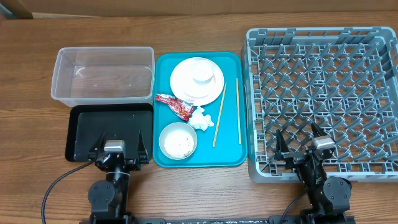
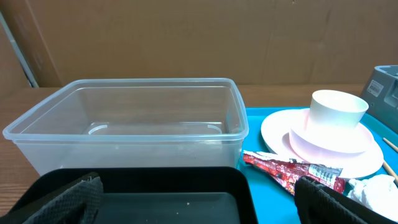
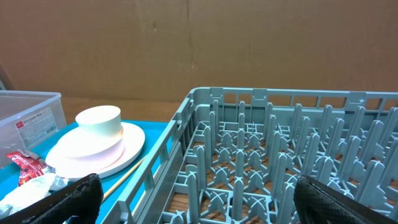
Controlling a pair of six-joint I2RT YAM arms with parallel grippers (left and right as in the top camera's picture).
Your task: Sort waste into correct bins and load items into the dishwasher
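Hovering at the desk's [image 1: 31, 68] near edge, my left claw [image 1: 119, 143] and right claw [image 1: 299, 137] gaped empty; sorting not begun, I judged the red snack wrapper [image 1: 173, 105] mid teal tray [image 1: 231, 157] needed grasping.

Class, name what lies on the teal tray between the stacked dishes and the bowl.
In the overhead view, a red snack wrapper and a crumpled white tissue lie between the stacked dishes and the bowl.

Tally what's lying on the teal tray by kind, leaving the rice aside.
Plate: 1
Cup: 1
Bowls: 2
Chopsticks: 2
Wrapper: 1
Tissue: 1
Total: 8
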